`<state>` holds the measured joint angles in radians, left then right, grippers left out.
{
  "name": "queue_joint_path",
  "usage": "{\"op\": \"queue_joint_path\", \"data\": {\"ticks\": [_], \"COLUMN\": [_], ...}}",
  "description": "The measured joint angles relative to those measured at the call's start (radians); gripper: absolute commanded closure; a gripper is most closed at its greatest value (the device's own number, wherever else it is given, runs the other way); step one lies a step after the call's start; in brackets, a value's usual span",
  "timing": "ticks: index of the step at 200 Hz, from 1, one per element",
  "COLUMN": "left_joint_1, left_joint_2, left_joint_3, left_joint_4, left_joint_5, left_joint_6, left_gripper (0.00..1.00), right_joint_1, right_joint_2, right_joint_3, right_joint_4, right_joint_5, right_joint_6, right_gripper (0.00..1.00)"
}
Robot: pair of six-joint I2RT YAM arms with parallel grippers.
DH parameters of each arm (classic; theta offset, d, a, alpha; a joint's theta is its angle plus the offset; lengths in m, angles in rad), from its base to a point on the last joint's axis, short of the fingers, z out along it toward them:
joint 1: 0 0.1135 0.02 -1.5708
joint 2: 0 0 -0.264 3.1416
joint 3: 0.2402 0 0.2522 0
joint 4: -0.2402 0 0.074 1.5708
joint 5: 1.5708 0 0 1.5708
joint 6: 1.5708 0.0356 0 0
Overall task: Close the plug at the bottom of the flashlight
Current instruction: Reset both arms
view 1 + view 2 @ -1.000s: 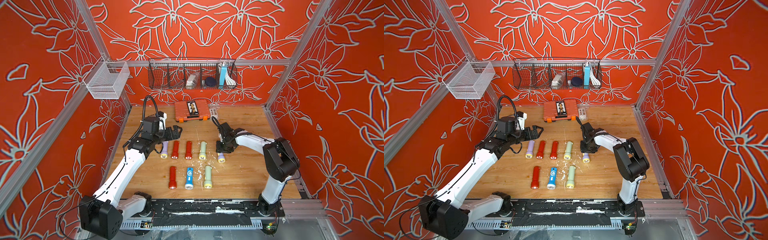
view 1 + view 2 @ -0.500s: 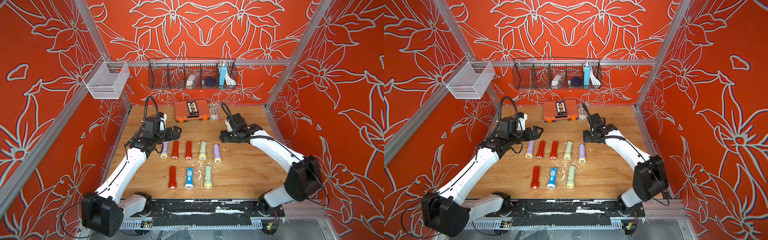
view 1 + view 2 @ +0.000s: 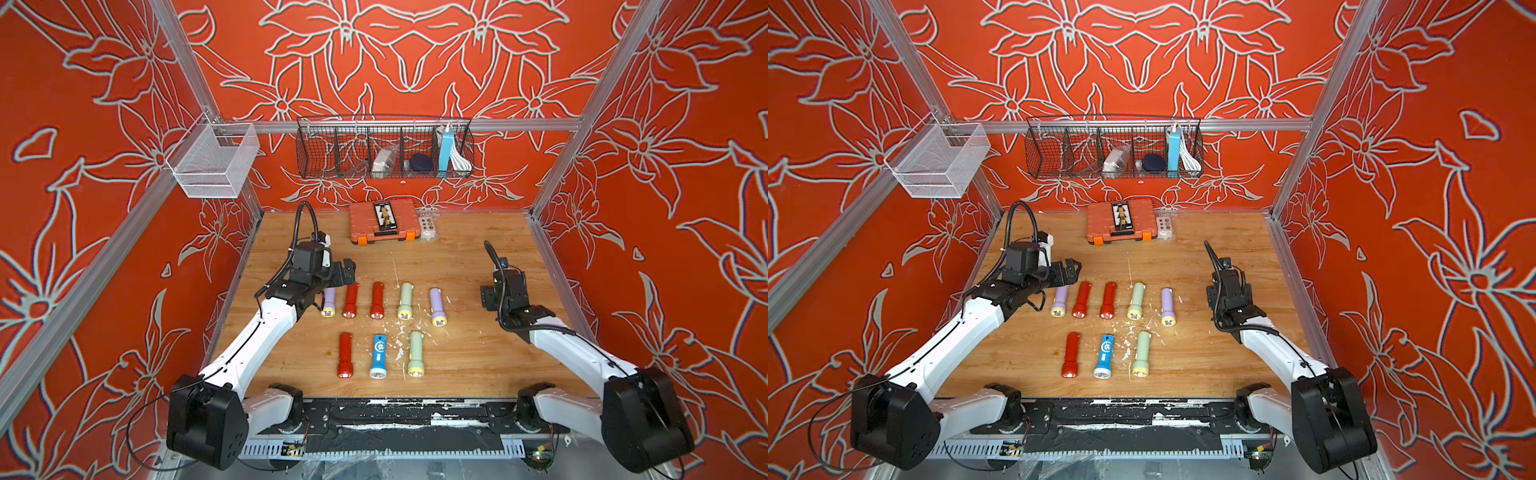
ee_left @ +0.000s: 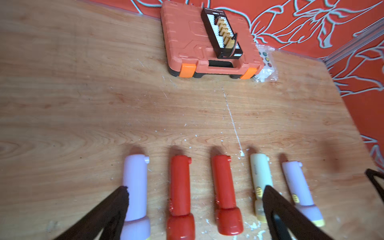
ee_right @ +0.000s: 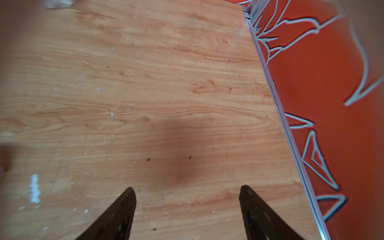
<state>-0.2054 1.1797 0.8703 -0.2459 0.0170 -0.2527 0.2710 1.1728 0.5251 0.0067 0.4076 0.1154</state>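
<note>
Several flashlights lie in two rows on the wooden table [image 3: 478, 357]. A lilac flashlight [image 3: 437, 306] [image 4: 297, 185] ends the back row on the right, its tail end pointing at the back wall. Whether its plug is seated I cannot tell. My right gripper [image 3: 488, 297] [image 5: 187, 190] hovers open over bare wood, well to the right of that flashlight, with nothing between its fingers. My left gripper [image 3: 347, 272] [image 4: 195, 190] stands wide open above the left part of the back row, over the two red flashlights [image 4: 180, 185], and holds nothing.
An orange tool case [image 3: 383, 222] with a black connector board on it sits at the back, with a small plastic bag [image 3: 428, 226] beside it. A black wire basket [image 3: 384, 147] and a white mesh basket [image 3: 212, 162] hang on the walls. The right wall's rail [image 5: 280, 104] runs close to my right gripper.
My right gripper has let go of the lilac flashlight, opened and swung away to the right. The flashlight stays in the back row. The left arm has barely moved.
</note>
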Motion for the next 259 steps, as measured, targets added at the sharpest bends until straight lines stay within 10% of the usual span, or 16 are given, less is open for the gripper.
{"op": "queue_joint_path", "data": {"ticks": [122, 142, 259], "left_joint_1": [0.194, 0.196, 0.2], "left_joint_2": [0.011, 0.043, 0.227], "left_joint_3": [-0.388, -0.407, -0.582], "left_joint_4": [0.546, 0.594, 0.946], "left_joint_5": [-0.191, -0.177, -0.103], "left_joint_6": [0.188, 0.205, 0.228], "left_gripper": [0.02, 0.02, 0.02], "right_joint_1": [-0.14, -0.166, -0.185], "right_joint_2": [0.222, 0.237, 0.251], "right_joint_3": [-0.124, -0.215, -0.234], "right_joint_4": [0.62, 0.793, 0.815], "right_joint_5": [-0.058, -0.114, -0.109], "right_joint_6": [-0.117, -0.119, -0.1], "right_gripper": [0.25, 0.12, 0.02]}}
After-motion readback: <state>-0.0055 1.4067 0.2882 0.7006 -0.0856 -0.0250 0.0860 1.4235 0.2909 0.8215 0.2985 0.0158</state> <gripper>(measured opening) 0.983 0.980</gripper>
